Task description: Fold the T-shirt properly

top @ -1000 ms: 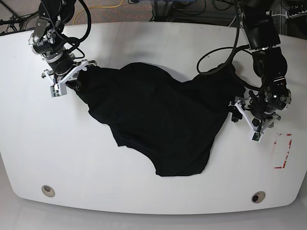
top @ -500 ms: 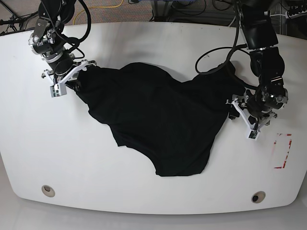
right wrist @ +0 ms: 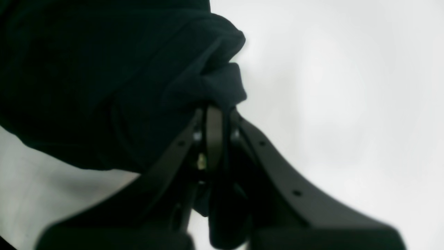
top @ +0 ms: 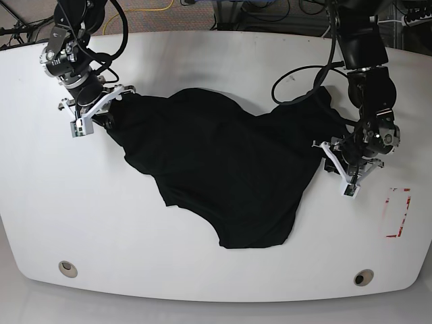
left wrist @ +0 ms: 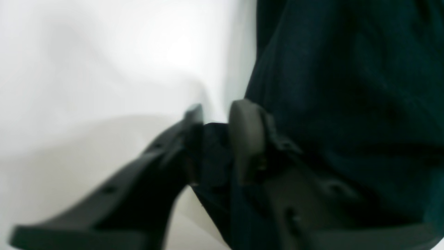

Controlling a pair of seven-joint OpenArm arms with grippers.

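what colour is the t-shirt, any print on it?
Plain black, no print visible on the T-shirt. The base view shows it best, spread on the white table.

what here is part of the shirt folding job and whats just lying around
Part of the job:
- T-shirt
- left claw, closing on its edge
- right claw, shut on its other end

Just there:
- red marking on the table
- cables behind it

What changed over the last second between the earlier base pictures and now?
The left hand moved in toward the edge of the large plain black cloth T-shirt and closed; the left wrist view shows dark cloth between its fingers. The right hand stayed clamped on the shirt's opposite corner. The shirt's spread on the white table looks unchanged.
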